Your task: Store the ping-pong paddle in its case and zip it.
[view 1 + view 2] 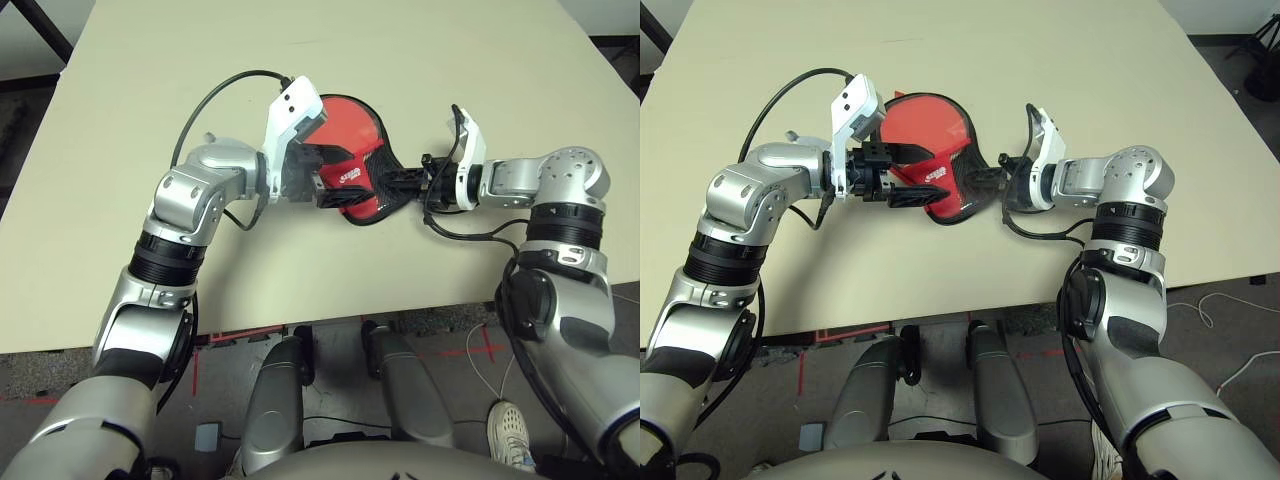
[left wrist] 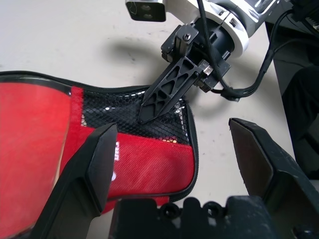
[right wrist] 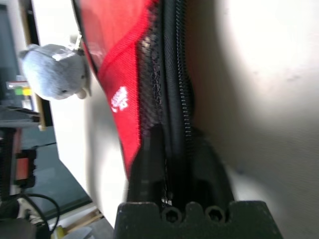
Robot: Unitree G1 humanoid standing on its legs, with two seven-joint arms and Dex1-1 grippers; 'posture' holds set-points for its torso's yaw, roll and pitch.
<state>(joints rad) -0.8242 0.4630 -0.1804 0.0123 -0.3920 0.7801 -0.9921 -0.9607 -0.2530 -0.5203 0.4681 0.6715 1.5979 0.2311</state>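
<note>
The red case lies flat in the middle of the table, its black mesh pocket and white logo patch facing up. A smooth red round face fills its wide end; I cannot tell whether that is the ping-pong paddle or the case's cover, and no handle shows. My right gripper is shut on the case's black zipper edge at the narrow end. Over the case's near-left side, my left gripper stands open with nothing between its fingers.
A small pale grey lump lies on the table behind my left forearm. The beige table stretches far on all sides of the case. Past the table's front edge, a person's white shoe rests on the floor.
</note>
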